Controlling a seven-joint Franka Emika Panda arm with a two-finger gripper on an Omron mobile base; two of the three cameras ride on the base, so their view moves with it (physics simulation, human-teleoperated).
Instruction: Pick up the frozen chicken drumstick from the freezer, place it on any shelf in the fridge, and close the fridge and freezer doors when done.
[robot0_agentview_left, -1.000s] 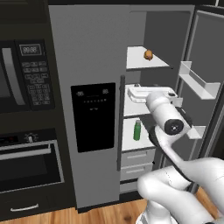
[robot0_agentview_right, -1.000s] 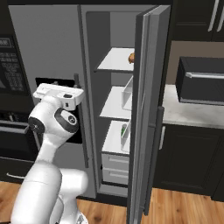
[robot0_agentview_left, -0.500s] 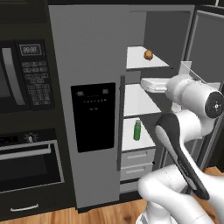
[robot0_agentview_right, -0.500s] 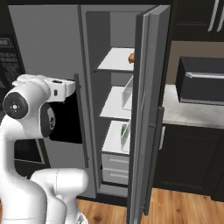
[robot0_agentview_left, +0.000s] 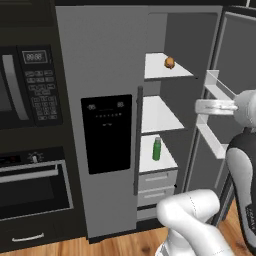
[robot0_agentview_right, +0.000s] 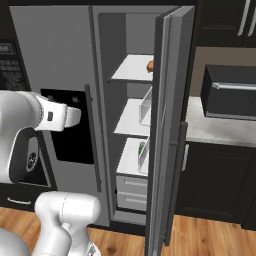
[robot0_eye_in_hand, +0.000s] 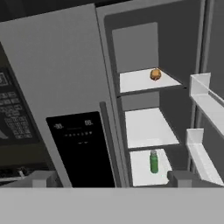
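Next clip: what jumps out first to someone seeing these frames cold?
The tall grey unit with its right door swung wide open, baring white shelves, while the dispenser door beside it is shut. A small golden-brown item sits alone on the top shelf, and a green bottle stands two shelves below. The white arm's gripper hangs in front of the open compartment.

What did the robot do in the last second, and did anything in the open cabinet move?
The arm swung its hand away from the open compartment, rightward in the left base view toward the open door, and it took hold of nothing. The small brown item on the top shelf, the green bottle lower down and the closed dispenser door stayed as they were.
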